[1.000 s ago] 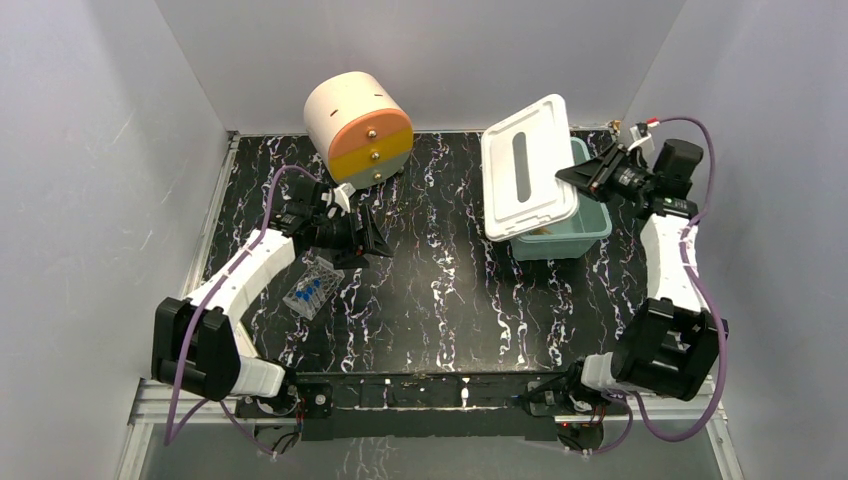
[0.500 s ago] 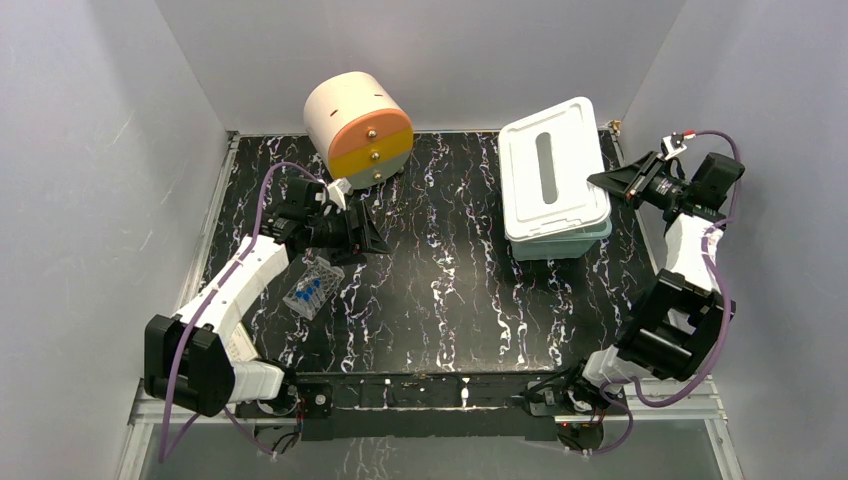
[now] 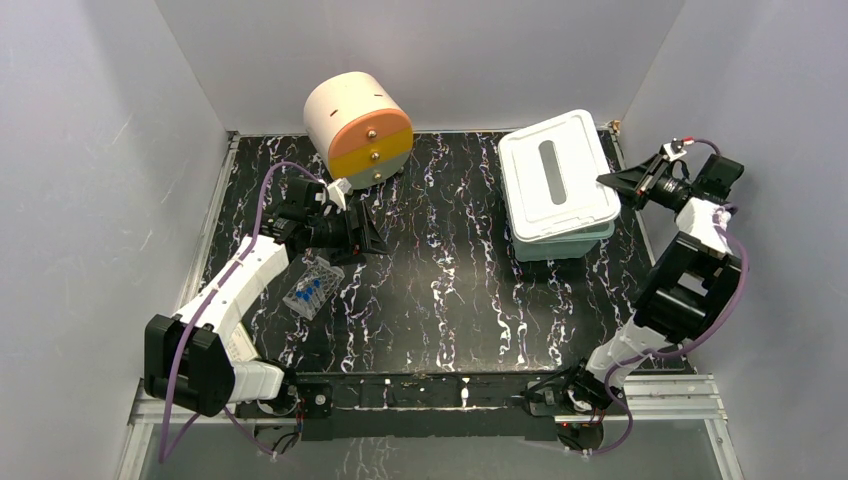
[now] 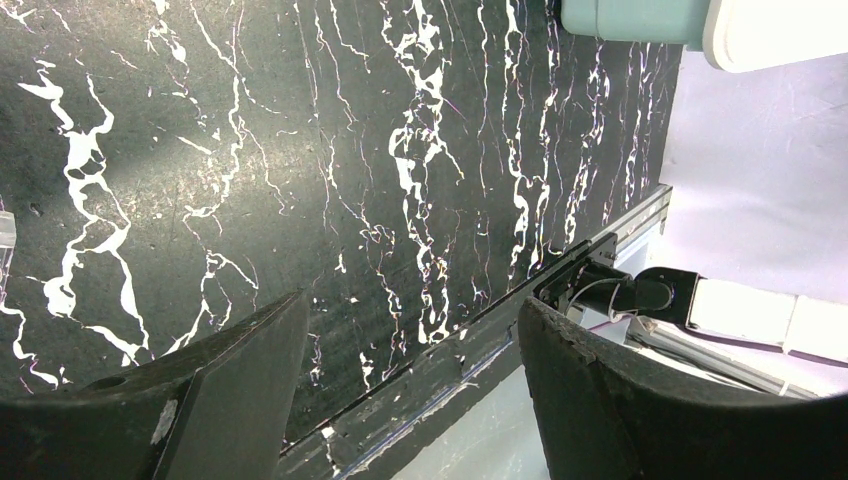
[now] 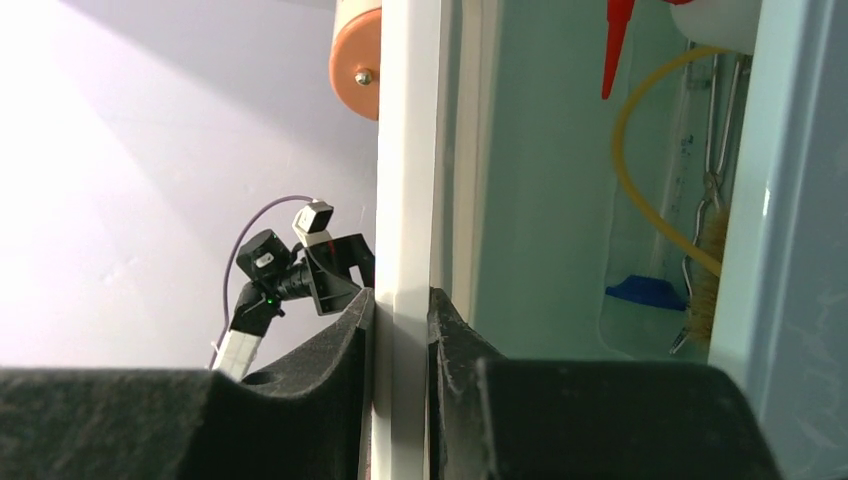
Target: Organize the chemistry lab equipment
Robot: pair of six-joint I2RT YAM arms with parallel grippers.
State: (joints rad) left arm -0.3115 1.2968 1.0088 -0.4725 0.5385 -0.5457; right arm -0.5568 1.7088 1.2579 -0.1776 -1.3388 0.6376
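Your right gripper [image 5: 400,300] pinches the white lid [image 3: 557,178] on the teal bin [image 3: 565,243]; your left gripper [image 4: 410,310], well left of it, gapes.

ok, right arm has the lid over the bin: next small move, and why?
Probably lower the right gripper slightly to seat the white lid on the teal bin. Its jaws are shut on the lid's edge, and the wrist view shows a gap there, with the tan tubing and red nozzle visible inside.
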